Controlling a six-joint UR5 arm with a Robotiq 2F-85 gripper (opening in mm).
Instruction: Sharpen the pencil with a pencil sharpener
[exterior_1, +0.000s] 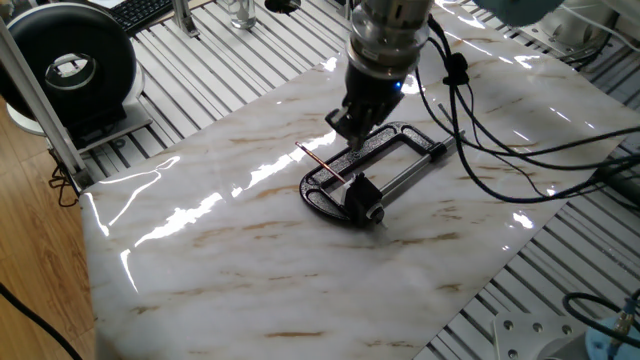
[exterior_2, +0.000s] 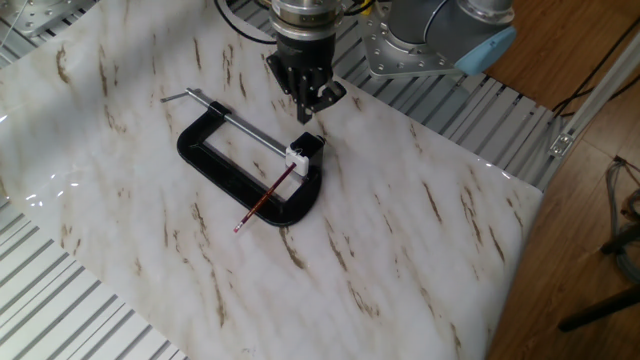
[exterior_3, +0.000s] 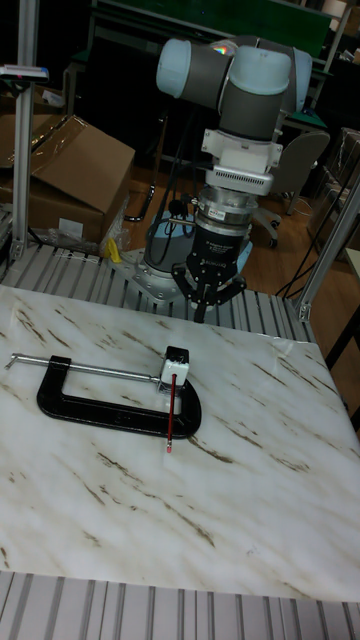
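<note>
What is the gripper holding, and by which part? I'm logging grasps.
Nothing. The gripper hangs empty above the table, apart from the pencil, which lies across the clamp with one end in the sharpener.

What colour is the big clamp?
Black clamp with a silver screw rod; the tall fixed view shows it best.
</note>
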